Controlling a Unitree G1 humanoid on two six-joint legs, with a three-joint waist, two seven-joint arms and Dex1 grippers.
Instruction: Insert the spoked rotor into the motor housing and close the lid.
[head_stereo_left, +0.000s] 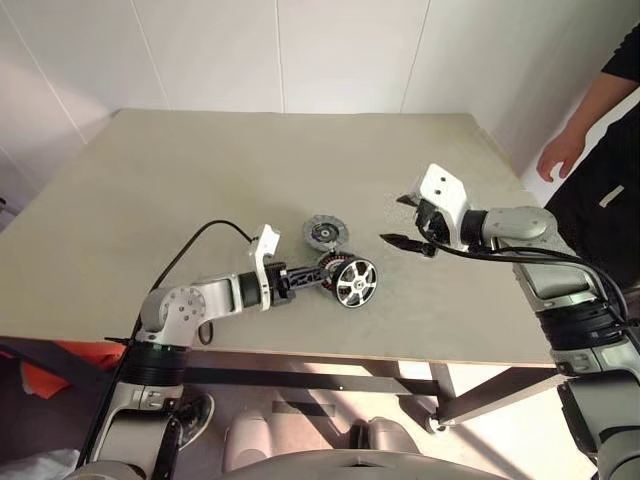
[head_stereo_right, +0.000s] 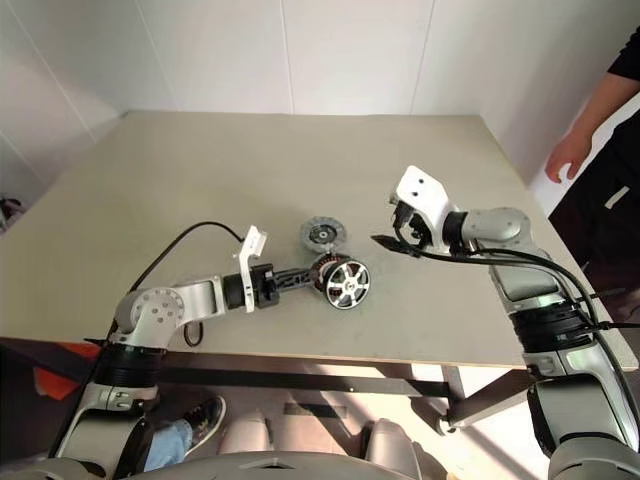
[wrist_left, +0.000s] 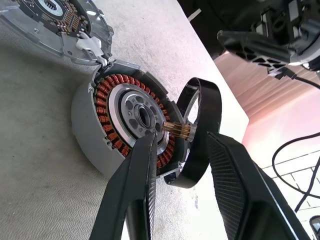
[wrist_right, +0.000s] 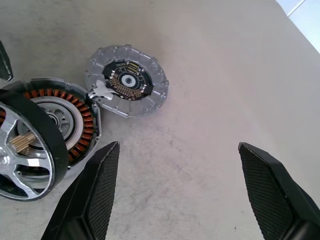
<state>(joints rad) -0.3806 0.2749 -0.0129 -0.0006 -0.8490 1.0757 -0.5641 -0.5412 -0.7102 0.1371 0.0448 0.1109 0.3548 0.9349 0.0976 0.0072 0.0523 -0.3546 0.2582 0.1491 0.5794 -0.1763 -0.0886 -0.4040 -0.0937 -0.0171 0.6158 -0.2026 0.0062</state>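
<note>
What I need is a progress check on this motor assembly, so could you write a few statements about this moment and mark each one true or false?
1. The right pincer is open and holds nothing. True.
2. The lid is closed on the motor housing. False: it lies flat on the table beside the housing.
3. The spoked rotor sits flush inside the housing. False: it is tilted away from the housing, with its shaft short of the housing's centre, and the copper windings are exposed.
4. A person's hand is past the table's right edge. True.
</note>
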